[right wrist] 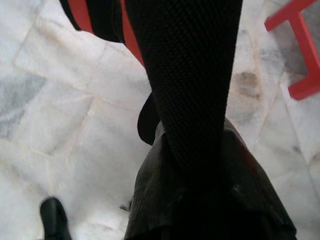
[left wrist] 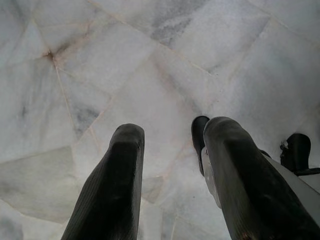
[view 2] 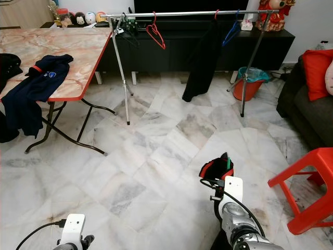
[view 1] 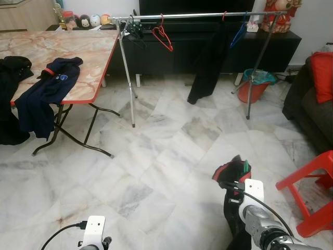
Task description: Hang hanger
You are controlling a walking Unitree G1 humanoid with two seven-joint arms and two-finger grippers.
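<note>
Up ahead, a silver clothes rail (view 1: 197,15) stands at about twelve o'clock across the marble floor (view 1: 156,156), in front of a long black TV cabinet (view 1: 208,49). On the rail hang a red hanger (view 1: 162,35) near its eleven o'clock end, a dark cluster of hangers (view 1: 134,28) just beside that, a black garment (view 1: 208,62) near the middle and a blue hanger (view 1: 238,34) toward one o'clock. An orange bucket (view 1: 253,85) sits behind the rail's one o'clock leg.

At five o'clock, low in the head views, the right gripper (view 2: 217,174) carries a black garment with red trim (view 1: 232,171), with what looks like a green hanger tip (view 1: 245,166) poking out of its top (too small to be sure). In the right wrist view the black mesh cloth (right wrist: 187,75) runs between the fingers, which show on either side of it, but whether they are clamped on it I cannot tell.

At seven o'clock the left gripper (left wrist: 172,170) hangs low over the bare floor, its two black fingers (left wrist: 120,175) spread apart with nothing between them.

At ten o'clock a folding table with a marbled top and red edge (view 1: 88,57) carries a navy shirt (view 1: 47,91) draped over its near edge. At three o'clock a red plastic stool (view 1: 312,192) stands beside a dark sofa with a red cushion (view 1: 322,75).
</note>
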